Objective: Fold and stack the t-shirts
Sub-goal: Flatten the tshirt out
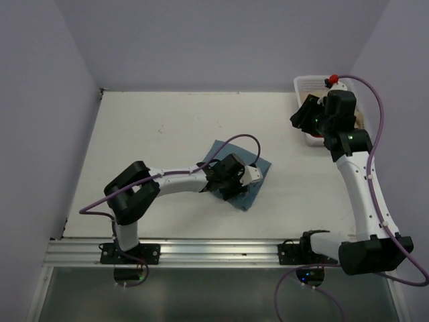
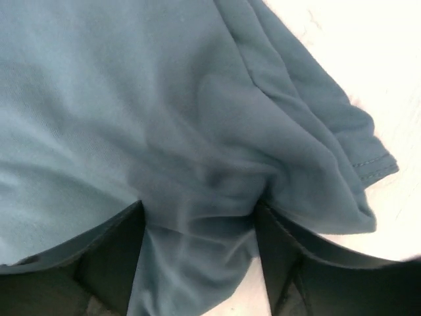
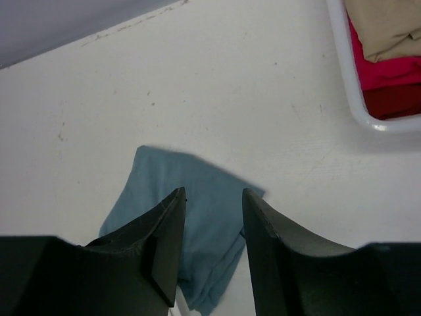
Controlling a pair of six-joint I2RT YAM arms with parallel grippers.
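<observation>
The white tabletop (image 1: 167, 134) takes up most of the overhead view, with both arms reaching out over it from the near edge. The left arm (image 1: 174, 181) stretches toward the middle. The right arm (image 1: 362, 188) rises along the right side toward the far corner.

The teal-blue t-shirt (image 1: 247, 196) lies near the centre of the tabletop, gathered into a small, roughly four-sided packet set at a slant. It looks folded already, though loosely: the left wrist view shows soft creases and one rounded, doubled edge with a stitched hem (image 2: 368, 161) poking out at the side. The cloth is matte, thin and slack, so it will likely sag and slide if it is lifted by one spot.

The white mesh basket (image 1: 308, 84) sits in the far right corner. In it a beige t-shirt (image 3: 388, 26) rests on top of a red t-shirt (image 3: 388, 82), both bundled and probably waiting their turn.

The left end effector (image 1: 234, 176) is right down on the teal packet, probably to tidy or shift it. Its jaws stand apart and straddle a ridge of cloth, and I cannot tell whether the pads are biting the fabric yet. The right end effector (image 1: 307, 115) hangs beside the basket, well clear of the teal shirt. Its jaws are part-way apart with nothing between them, and it points away from the basket, toward the teal shirt.
</observation>
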